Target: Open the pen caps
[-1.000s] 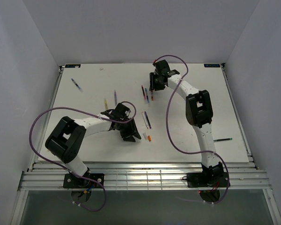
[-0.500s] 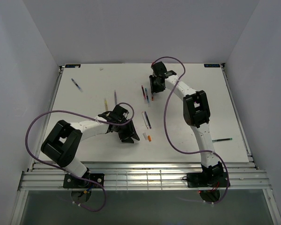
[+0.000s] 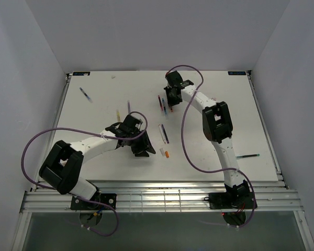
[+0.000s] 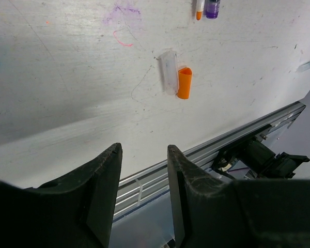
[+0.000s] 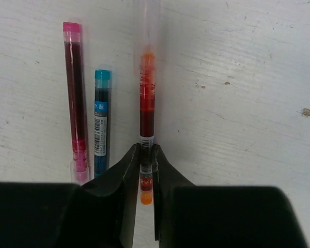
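You get bright, even overhead light, with only soft shadows on the table point(image 3: 94, 115). In your right wrist view the orange pen point(image 5: 147, 93) blurs toward the top.

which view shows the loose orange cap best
Left wrist: the orange cap lies large and sharp right beside a clear cap. The top view shows it only as a tiny orange speck. The right wrist view misses it, showing the right tool shut on an orange pen.
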Robot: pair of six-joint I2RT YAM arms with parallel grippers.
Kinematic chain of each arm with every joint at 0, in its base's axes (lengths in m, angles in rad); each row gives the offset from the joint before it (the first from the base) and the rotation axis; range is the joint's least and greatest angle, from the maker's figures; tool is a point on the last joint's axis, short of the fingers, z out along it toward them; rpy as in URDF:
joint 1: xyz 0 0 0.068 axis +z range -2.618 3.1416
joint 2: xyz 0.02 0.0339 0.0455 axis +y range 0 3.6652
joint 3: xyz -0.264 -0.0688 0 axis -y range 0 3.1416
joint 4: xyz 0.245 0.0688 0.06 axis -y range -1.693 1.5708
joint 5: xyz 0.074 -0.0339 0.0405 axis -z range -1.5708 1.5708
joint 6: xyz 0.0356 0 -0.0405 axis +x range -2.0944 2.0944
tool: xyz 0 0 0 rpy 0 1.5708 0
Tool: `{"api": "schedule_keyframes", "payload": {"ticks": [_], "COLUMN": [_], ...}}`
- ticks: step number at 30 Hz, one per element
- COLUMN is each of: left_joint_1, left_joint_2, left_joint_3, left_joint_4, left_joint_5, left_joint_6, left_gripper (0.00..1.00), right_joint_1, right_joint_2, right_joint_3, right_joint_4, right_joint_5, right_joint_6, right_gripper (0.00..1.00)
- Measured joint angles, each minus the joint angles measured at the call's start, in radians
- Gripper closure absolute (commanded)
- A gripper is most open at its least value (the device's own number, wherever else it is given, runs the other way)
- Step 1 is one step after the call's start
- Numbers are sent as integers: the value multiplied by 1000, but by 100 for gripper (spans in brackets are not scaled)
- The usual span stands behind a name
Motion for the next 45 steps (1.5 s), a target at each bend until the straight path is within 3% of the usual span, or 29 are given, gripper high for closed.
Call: {"api": "schedule_keyframes", "payload": {"ticks": [2,7,14,22,33,45], "left_joint_1": [0,0,14,66,74,75], "left_joint_2": [-7,-15,-15,27,138,180], "left_joint_3": [10,74,206,328,378,418], "left_joint_4": [-18,-73,-93,-86,-63,-29], "left_joint_5": [-2,-8,-9,31,80,136], "left_joint_6": [-2,-13,-42,-69,-107,-146], "left_gripper": [48,47,45,40,40,41], "right_joint_1": [-1,-9,-10,-10,-3,-4], "right_joint_2": [0,-59,-521,-937,-1022,-1025], "right_joint_3": [0,-91,-576,-937,-1048,-1059], "right_joint_4": [-1,19,5,60,80,113], "right_joint_5": [-4,-24,-175,-479,-708,-747], "right_joint_6": [4,19,47,59,118,165], "right_gripper": [92,92,92,92,92,92]}}
